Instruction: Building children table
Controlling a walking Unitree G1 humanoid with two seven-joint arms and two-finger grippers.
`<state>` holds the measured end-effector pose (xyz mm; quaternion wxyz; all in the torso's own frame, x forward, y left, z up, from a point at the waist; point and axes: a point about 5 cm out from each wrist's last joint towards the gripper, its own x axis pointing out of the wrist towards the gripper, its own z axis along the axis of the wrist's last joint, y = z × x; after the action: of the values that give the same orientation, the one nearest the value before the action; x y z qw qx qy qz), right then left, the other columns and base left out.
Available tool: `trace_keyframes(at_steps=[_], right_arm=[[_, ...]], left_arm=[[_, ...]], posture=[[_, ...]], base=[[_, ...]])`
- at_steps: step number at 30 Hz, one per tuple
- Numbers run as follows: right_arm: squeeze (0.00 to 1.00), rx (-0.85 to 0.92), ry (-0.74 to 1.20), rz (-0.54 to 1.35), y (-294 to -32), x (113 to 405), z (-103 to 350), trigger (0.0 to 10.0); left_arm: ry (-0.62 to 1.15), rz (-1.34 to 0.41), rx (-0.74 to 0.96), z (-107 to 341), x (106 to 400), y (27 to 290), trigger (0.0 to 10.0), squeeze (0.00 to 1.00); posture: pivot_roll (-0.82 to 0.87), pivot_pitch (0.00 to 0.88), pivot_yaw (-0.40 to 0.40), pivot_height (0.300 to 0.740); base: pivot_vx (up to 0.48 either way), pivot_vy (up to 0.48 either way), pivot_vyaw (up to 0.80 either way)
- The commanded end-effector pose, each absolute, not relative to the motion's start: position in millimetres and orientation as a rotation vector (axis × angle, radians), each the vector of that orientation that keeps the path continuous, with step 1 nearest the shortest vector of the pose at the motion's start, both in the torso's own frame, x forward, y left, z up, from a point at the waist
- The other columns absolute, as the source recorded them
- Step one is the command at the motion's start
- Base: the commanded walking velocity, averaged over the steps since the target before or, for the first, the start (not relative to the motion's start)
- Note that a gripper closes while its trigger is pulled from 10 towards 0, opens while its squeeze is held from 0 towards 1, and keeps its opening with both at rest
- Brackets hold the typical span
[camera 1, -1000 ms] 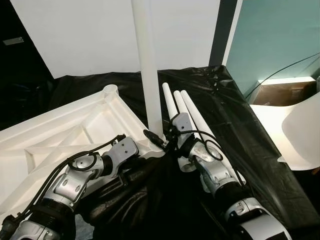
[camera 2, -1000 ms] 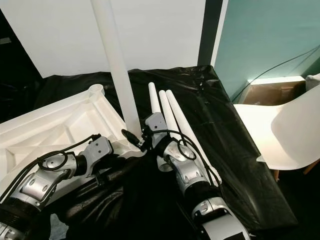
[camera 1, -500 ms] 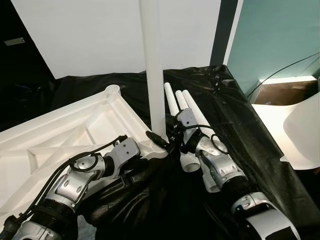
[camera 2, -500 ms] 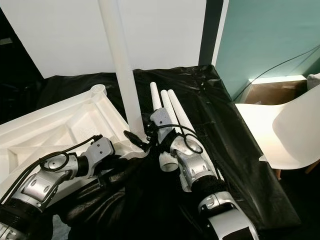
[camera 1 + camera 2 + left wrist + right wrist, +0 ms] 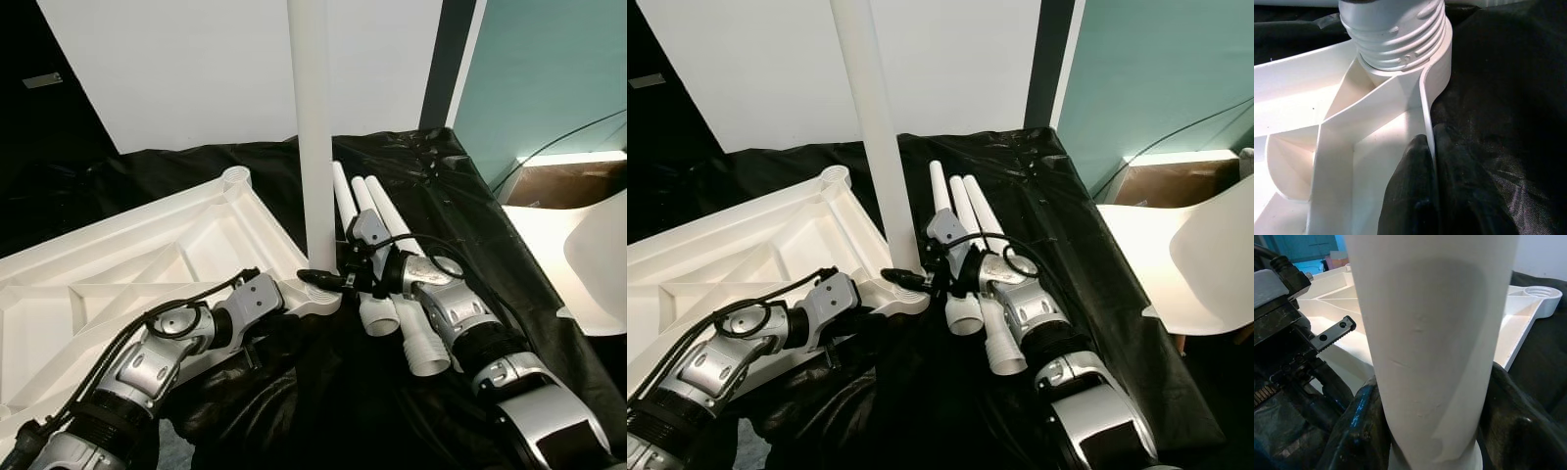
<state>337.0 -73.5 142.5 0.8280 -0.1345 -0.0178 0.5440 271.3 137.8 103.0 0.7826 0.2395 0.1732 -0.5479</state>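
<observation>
The upturned white plastic ribbed tabletop [image 5: 127, 284] lies on the black-draped worktop [image 5: 470, 225]. The right pincer [image 5: 328, 279] pinches the upright white leg tube [image 5: 313, 147] at its 4 o'clock corner; the left pincer [image 5: 1432, 191] pinches the rim there. Three spare white legs [image 5: 382, 220] lie at 3 o'clock.

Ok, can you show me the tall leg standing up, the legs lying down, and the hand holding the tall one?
upright table leg [image 5: 315, 147], left eye view, middle of its shaft
loose table legs [image 5: 390, 227], left eye view, shaft of the nearest one
right hand [image 5: 331, 278], left eye view, between its fingertips at the leg's base
</observation>
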Motion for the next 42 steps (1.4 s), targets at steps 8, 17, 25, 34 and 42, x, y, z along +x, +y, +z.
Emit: trace_keyframes(at_steps=[8, 17, 25, 34, 42], right_arm=[[0.00, -0.034, -0.137, 0.674, -82.3, 323.6, 119.2, 0.0], [0.00, 0.010, -0.243, 0.493, -84.1, 318.7, 125.8, 0.0], [0.00, -0.020, -0.227, 0.507, -78.2, 321.1, 126.6, 10.0], [0.00, -0.076, -0.149, 0.799, -75.7, 322.8, 130.6, 10.0], [0.00, -0.183, -0.061, 1.007, -91.0, 326.8, 136.2, 10.0]], left_arm=[[0.547, -1.346, 0.508, 75.7, 248.0, 140.5, 10.0, 0.00], [0.553, -1.344, 0.514, 75.9, 247.8, 143.1, 10.0, 0.00], [0.552, -1.342, 0.511, 76.1, 247.4, 142.9, 10.0, 0.00], [0.548, -1.342, 0.505, 74.9, 247.7, 140.0, 10.0, 0.00], [0.544, -1.344, 0.505, 74.7, 248.3, 138.8, 10.0, 0.00]], posture=[[0.07, 0.000, 0.031, 0.740], [0.07, 0.000, 0.032, 0.740], [0.07, 0.000, 0.028, 0.740], [0.06, 0.000, 0.023, 0.740], [0.05, 0.000, 0.025, 0.740]], base=[[0.000, 0.000, 0.00], [0.000, 0.000, 0.00], [0.000, 0.000, 0.00], [0.000, 0.000, 0.00], [0.000, 0.000, 0.00]])
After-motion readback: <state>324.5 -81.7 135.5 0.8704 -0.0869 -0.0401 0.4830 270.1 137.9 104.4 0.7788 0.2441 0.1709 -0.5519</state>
